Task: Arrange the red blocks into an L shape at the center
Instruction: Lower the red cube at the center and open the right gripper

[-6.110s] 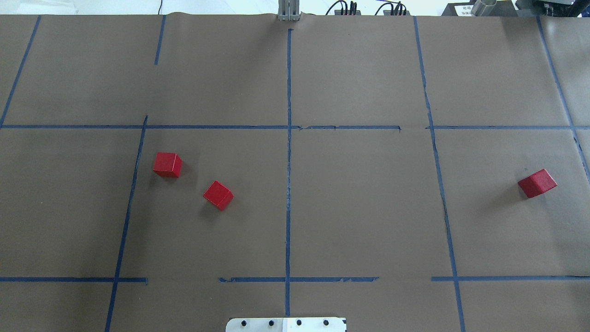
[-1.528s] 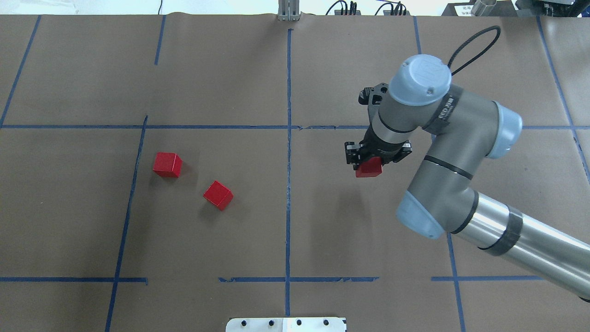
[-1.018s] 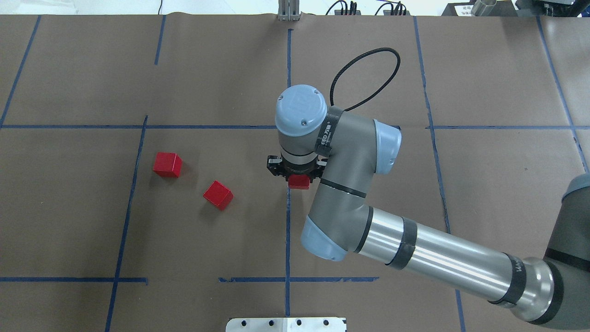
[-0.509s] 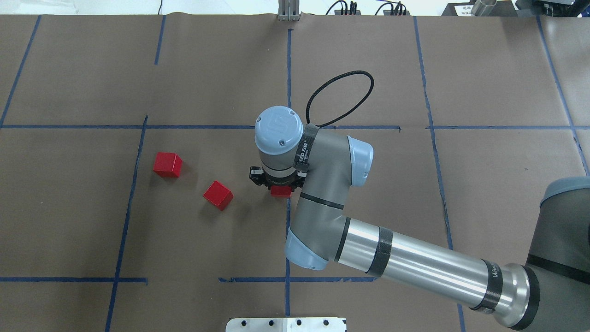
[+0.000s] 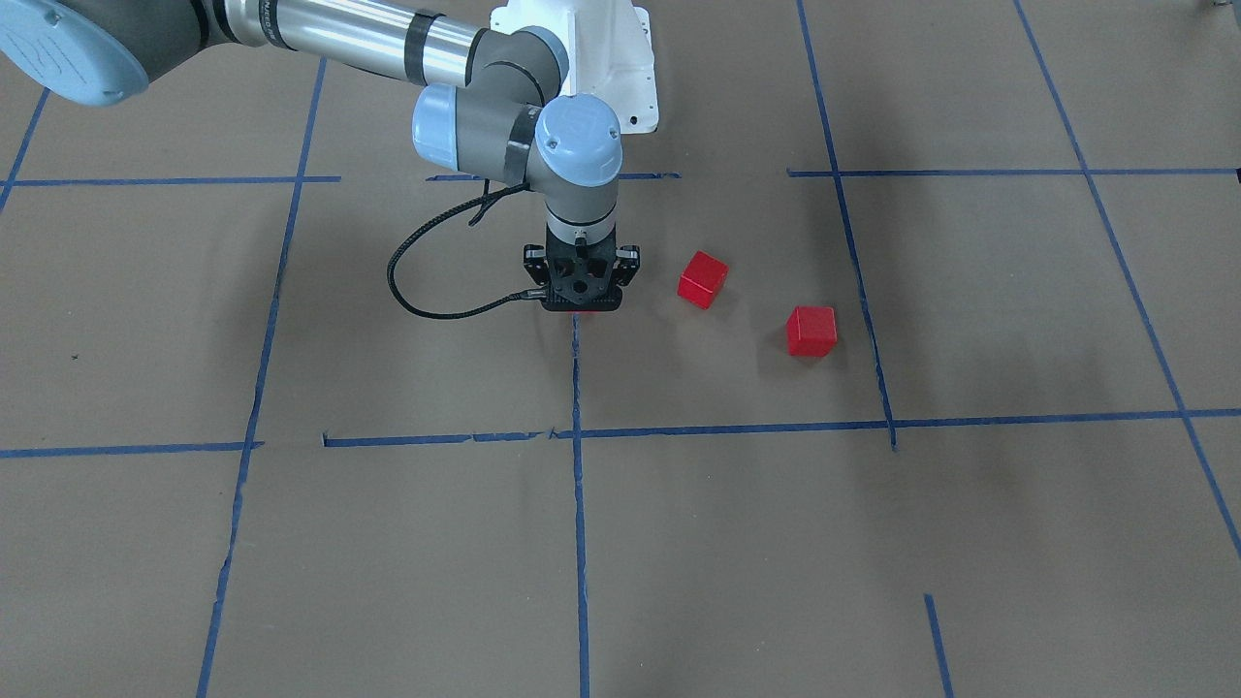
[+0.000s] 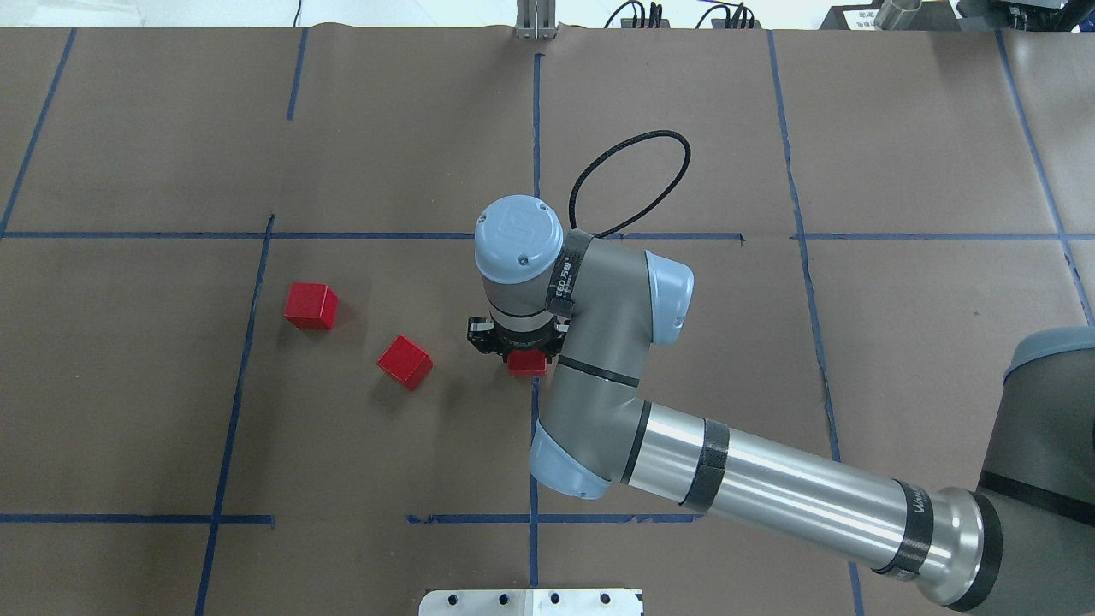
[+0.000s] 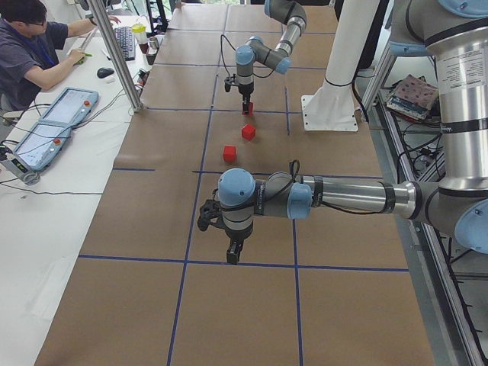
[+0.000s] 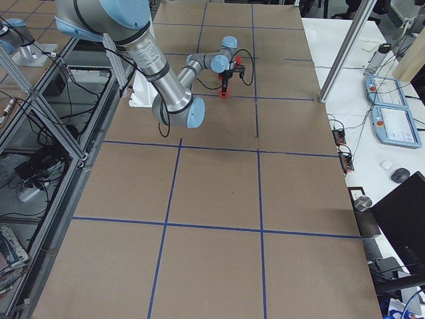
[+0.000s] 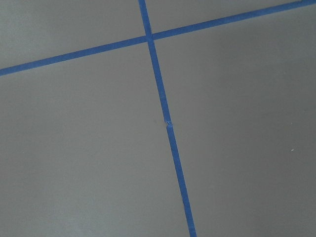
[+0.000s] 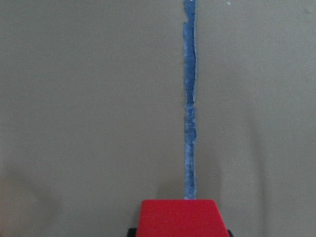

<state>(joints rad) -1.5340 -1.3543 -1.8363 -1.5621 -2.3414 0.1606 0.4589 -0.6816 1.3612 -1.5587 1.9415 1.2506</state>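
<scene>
Right gripper clamped on a block low at the center, placing step; next it likely needs to release, then fetch the two blocks lying apart on the left.

The right arm reaches far out, forearm nearly level, elbow bent and wrist turned straight down; the right gripper points downward with its jaws closed on a red block. The left arm lies out level, the left gripper hanging downward, and I cannot tell whether it is open
</scene>
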